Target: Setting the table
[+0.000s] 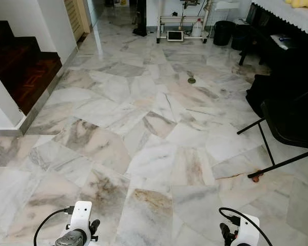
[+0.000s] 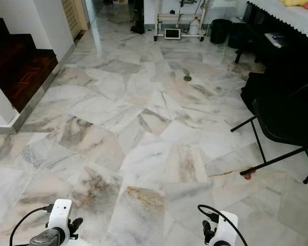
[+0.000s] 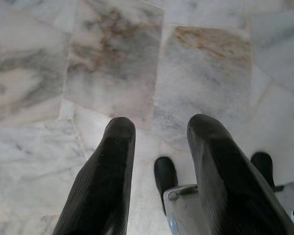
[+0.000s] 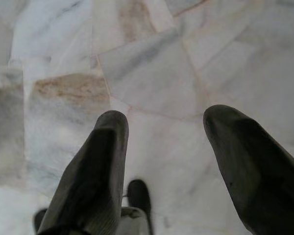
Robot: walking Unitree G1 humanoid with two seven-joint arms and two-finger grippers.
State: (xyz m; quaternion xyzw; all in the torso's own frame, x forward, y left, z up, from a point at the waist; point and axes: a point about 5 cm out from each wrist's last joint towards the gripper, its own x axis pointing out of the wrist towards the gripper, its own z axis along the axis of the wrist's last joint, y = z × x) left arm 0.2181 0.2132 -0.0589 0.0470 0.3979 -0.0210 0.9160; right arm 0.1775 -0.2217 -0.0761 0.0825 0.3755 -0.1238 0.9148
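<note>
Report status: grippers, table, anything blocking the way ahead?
Left gripper and right gripper open, empty, low over marble floor. Table with white cloth far right, no tableware in sight. Black folding chair at right; stairs at left.

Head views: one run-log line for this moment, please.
phase: on marble floor | left gripper: open, empty | right gripper: open, empty | black chair right | stairs left

Both arms just hang low over the marble floor [image 1: 143, 128], the left gripper [image 3: 159, 129] pointing down at it with its two black fingers spread and nothing between them, and the right gripper [image 4: 164, 122] doing the same with a wider gap.
</note>
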